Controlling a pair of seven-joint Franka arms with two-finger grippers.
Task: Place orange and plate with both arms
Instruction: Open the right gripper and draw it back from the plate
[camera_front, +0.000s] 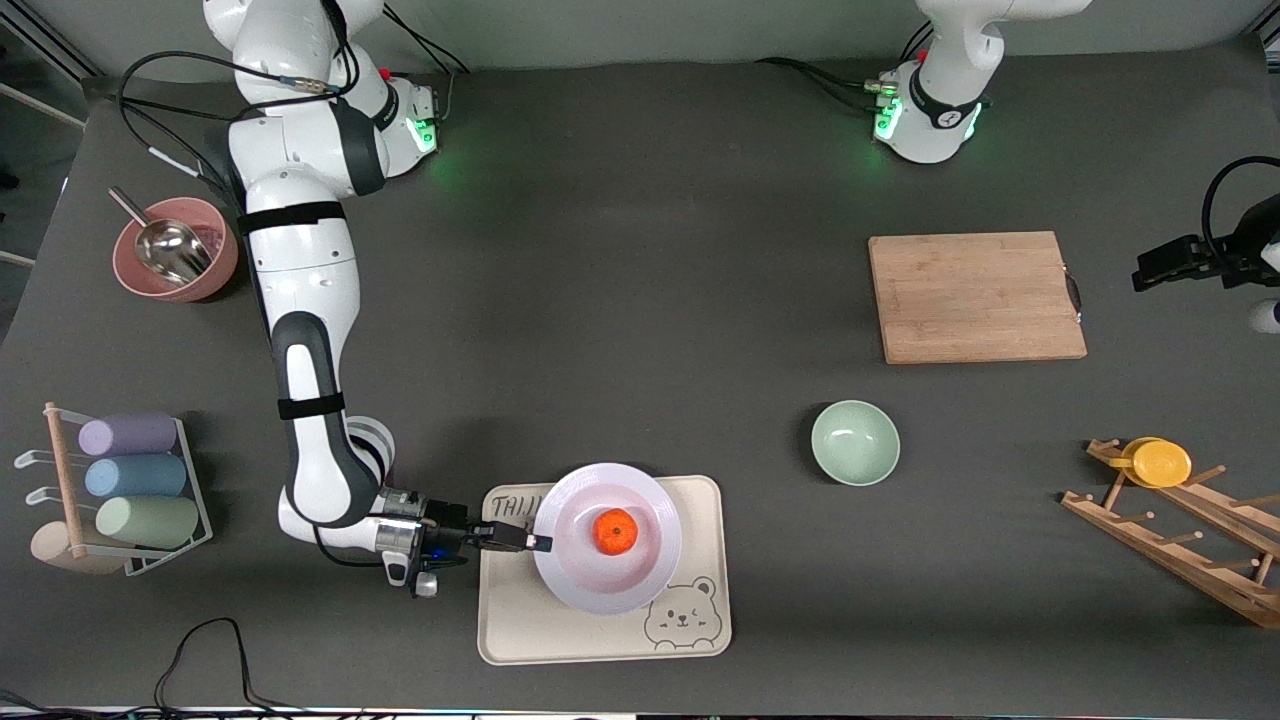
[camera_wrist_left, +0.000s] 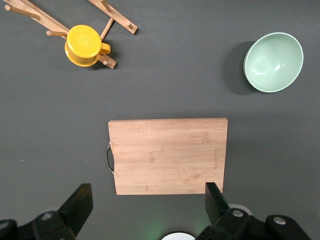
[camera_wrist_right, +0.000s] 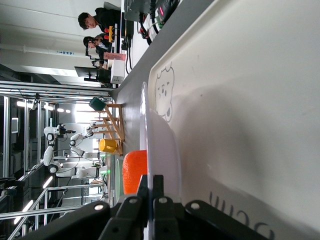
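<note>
My right gripper (camera_front: 540, 543) pinches the rim of the plate (camera_front: 640, 580), keeping it level so the orange (camera_front: 615, 531) stays centred on it over the bear tray (camera_front: 560, 640). My left gripper (camera_wrist_left: 147, 200) waits, fingers spread, above the cutting board (camera_wrist_left: 167, 155).

- My work surface is a dark grey table (camera_front: 640, 250), matte, carrying everything listed below.
- Cream bear tray (camera_front: 700, 620): flat on the table, near the front camera's edge.
- Pale-green bowl (camera_front: 855, 442): upright, directly on the table, toward my left arm's end from the tray.
- Wooden cutting board (camera_front: 975, 296): lies flat, farther from the front camera than the bowl.
- Wooden peg rack (camera_front: 1190, 545): on the table at my left arm's end.
- Pink bowl (camera_front: 176, 250): on the table at my right arm's end.
- White wire rack (camera_front: 130, 490): nearer the front camera than the pink bowl, same end.
</note>
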